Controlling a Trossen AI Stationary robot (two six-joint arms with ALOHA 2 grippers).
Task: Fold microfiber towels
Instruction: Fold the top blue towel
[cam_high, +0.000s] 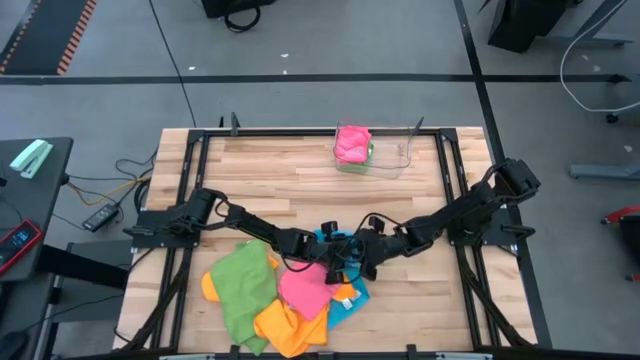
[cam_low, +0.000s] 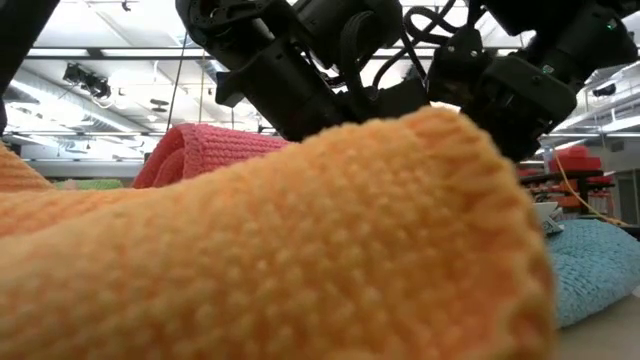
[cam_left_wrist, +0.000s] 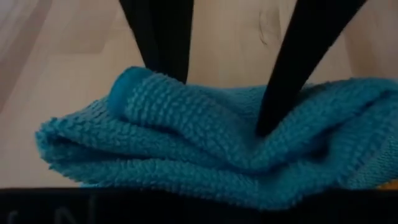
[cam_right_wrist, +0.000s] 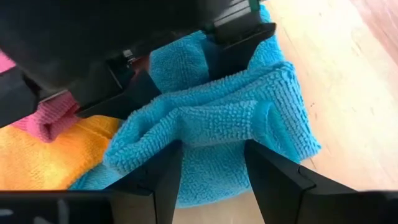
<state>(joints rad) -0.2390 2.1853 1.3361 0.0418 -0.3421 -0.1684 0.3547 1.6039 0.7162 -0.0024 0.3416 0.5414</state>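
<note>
Grippers meet over the blue towel (cam_right_wrist: 211, 124), bunched at the near-centre of the worktop (cam_high: 300, 170) beside the pink towel (cam_high: 305, 290) and orange towel (cam_high: 285, 325). Left gripper (cam_left_wrist: 217, 102) is part open at a ridge of it; right gripper (cam_right_wrist: 208, 168) straddles a fold, not yet clamped. Lift together, keeping edges aligned, clear of the pile.

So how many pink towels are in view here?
2: one pink towel sits in the clear tray at the far edge; another pink towel lies on the near pile. More may be buried.
</note>
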